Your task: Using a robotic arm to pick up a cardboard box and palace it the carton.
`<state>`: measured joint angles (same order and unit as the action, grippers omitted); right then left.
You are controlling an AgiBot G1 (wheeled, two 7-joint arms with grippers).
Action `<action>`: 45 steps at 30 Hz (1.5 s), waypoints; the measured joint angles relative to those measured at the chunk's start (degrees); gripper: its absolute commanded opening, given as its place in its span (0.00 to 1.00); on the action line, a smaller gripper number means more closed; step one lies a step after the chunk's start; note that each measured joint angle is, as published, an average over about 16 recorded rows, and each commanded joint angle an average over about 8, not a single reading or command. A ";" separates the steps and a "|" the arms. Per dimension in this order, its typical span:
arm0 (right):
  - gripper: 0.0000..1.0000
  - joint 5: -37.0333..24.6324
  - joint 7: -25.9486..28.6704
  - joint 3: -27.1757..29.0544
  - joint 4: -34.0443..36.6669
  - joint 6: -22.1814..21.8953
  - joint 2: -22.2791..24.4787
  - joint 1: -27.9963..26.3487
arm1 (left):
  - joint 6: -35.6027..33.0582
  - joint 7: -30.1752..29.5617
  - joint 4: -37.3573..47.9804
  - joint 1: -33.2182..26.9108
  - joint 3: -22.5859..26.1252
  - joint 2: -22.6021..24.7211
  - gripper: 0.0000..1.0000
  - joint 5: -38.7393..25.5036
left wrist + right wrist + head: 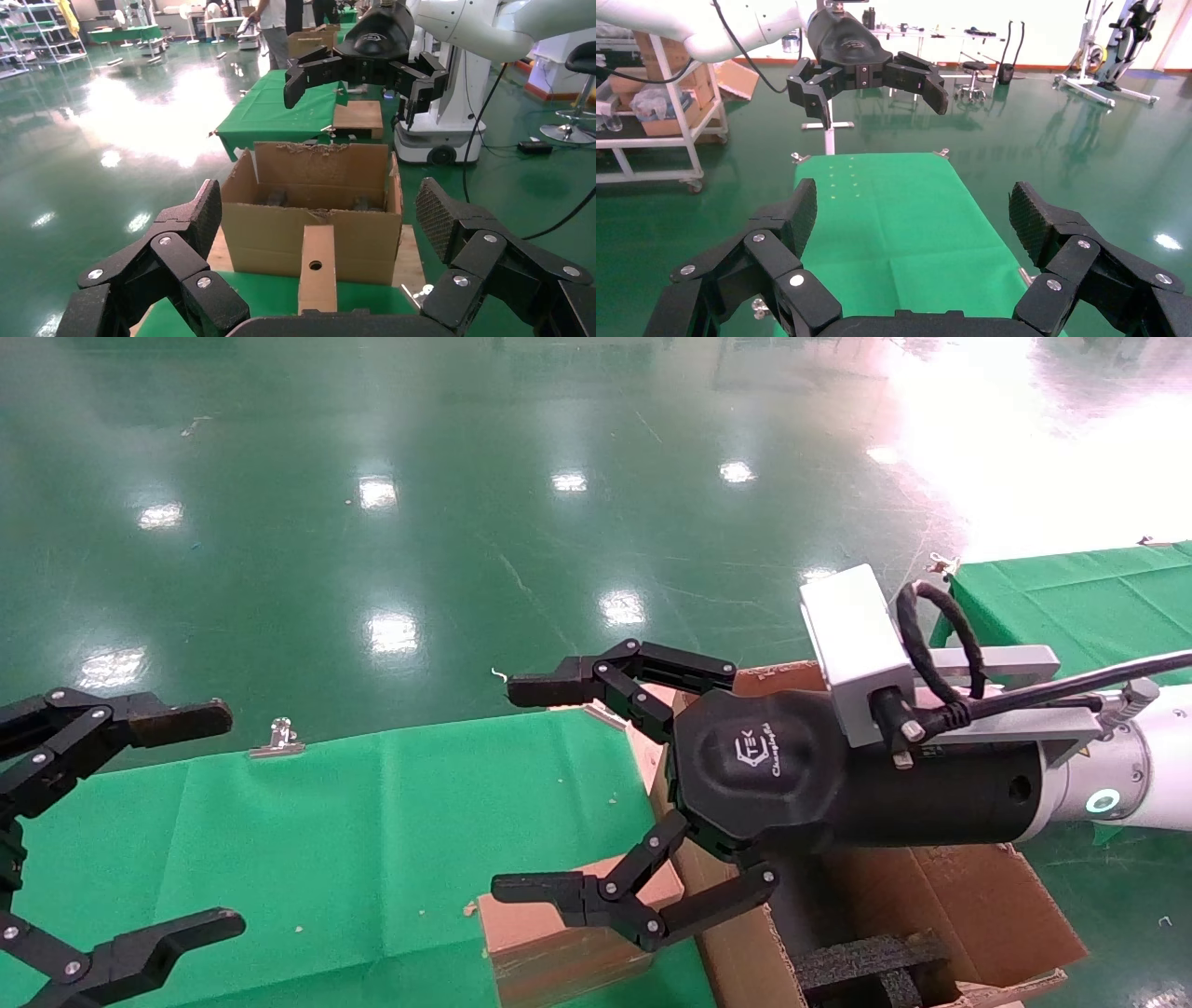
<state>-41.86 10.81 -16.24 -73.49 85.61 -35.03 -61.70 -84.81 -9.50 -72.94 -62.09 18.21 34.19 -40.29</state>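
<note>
Right gripper [596,794] spread wide, empty, hovering over table's right edge, above box [568,933] and carton [968,905]. Box on edge at table's [354,840] near right corner, touching carton wall. Carton off right edge, flaps up, foam [866,961] inside. Left gripper [140,822] wide open, empty, over left edge. Clip [277,738] on far edge.

Green cloth [372,822] (clip [277,738] at its edge).

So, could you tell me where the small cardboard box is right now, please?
In the head view the cardboard box stands on the green cloth, against the carton's left wall, below the open right claw.
</note>
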 measured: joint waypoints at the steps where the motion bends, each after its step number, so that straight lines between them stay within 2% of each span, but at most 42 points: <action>1: 1.00 0.00 0.00 0.00 0.00 0.00 0.00 0.00 | 0.00 0.00 0.00 0.00 0.00 0.00 1.00 0.00; 12: 1.00 0.00 0.00 0.00 0.00 0.00 0.00 0.00 | 0.00 0.00 0.00 0.00 0.00 0.00 1.00 0.00; 13: 1.00 0.00 0.00 0.00 0.00 0.00 0.00 0.00 | 0.00 0.00 0.00 0.00 0.00 0.00 0.93 0.00; 20: 1.00 0.00 0.00 0.01 0.00 0.00 0.00 0.01 | 0.00 0.00 0.00 0.00 0.00 0.00 0.06 0.00; 21: 1.00 0.00 -0.01 0.01 0.00 0.00 0.00 0.01 | 0.00 0.00 0.00 0.00 0.00 0.00 0.00 0.00; 32: 1.00 -3.41 0.28 -1.52 0.06 0.54 0.06 -1.43 | 0.00 0.01 0.01 0.00 0.01 0.00 0.00 0.00; 45: 1.00 -19.58 1.99 -9.79 1.25 3.20 -2.67 -10.34 | -0.01 0.02 0.03 -0.02 0.03 0.00 0.00 0.02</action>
<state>-61.44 12.80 -26.03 -72.24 88.81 -37.69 -72.04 -84.81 -9.48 -72.91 -62.11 18.24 34.18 -40.27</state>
